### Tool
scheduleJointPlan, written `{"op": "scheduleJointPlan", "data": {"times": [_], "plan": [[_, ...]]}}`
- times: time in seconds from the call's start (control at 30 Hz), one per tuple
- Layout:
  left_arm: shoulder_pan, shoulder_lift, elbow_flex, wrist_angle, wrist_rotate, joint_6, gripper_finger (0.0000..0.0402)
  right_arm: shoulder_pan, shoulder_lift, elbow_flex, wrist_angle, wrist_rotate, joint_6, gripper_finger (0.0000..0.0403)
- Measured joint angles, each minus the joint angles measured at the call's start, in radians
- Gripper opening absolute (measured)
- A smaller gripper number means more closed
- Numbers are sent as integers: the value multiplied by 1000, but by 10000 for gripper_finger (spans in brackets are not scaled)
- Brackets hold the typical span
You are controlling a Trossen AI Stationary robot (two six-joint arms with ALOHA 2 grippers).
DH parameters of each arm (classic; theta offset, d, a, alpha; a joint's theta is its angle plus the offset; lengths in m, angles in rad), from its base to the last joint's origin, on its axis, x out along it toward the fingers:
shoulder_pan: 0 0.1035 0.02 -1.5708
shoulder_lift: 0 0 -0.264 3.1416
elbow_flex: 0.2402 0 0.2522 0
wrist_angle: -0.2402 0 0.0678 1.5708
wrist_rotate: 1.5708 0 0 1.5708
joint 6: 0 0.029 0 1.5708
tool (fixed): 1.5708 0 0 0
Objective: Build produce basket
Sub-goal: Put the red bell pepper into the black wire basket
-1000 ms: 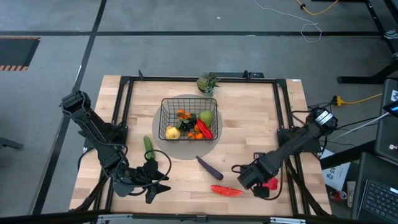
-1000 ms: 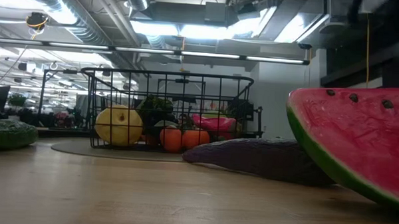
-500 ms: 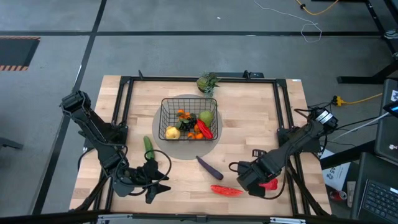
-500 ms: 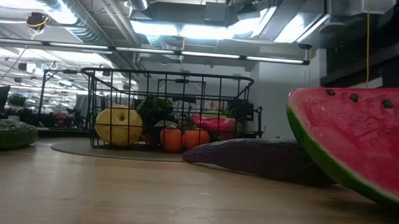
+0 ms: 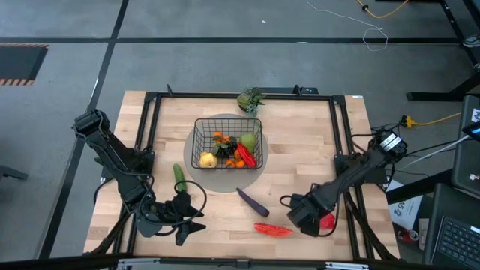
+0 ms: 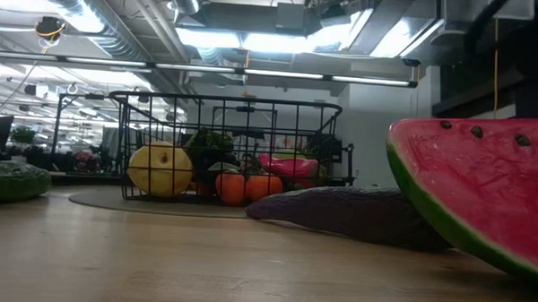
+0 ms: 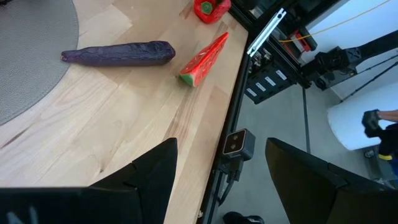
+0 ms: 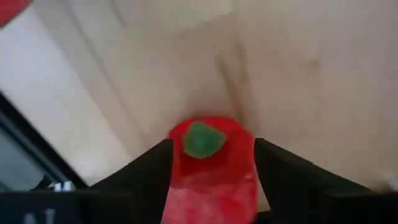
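The black wire basket (image 5: 201,135) stands on a grey round mat (image 5: 225,184) mid-table and holds a yellow pear (image 5: 208,159), a green pear and orange and red pieces. On the wood lie a green cucumber (image 5: 178,176), a purple eggplant (image 5: 253,200) and a watermelon slice (image 5: 272,229). My right gripper (image 8: 211,168) is open at the near right, pointing down over a red pepper (image 8: 208,183). My left gripper (image 7: 221,177) waits open at the near left with nothing between its fingers. My right gripper's two fingers (image 8: 155,174) point down toward the red pepper. I cannot tell whether they touch it. The pepper lies on its side on the table with its green stem (image 8: 200,140) to the left.
A leafy green bunch (image 5: 250,99) lies at the far edge behind the basket. A black metal frame (image 5: 341,150) runs around the tabletop. In the low view the watermelon slice (image 6: 483,194) and the eggplant (image 6: 348,212) lie in front of the basket (image 6: 224,149).
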Motion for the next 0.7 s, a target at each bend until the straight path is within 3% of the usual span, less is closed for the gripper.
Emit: {"op": "scheduleJointPlan", "data": {"times": [0.2, 0.7], "plan": [[0, 0, 0, 0, 0, 7, 240, 12, 0, -61, 162, -24, 1, 221], [0, 0, 0, 0, 0, 2, 240, 26, 0, -129, 165, -44, 26, 209]]}}
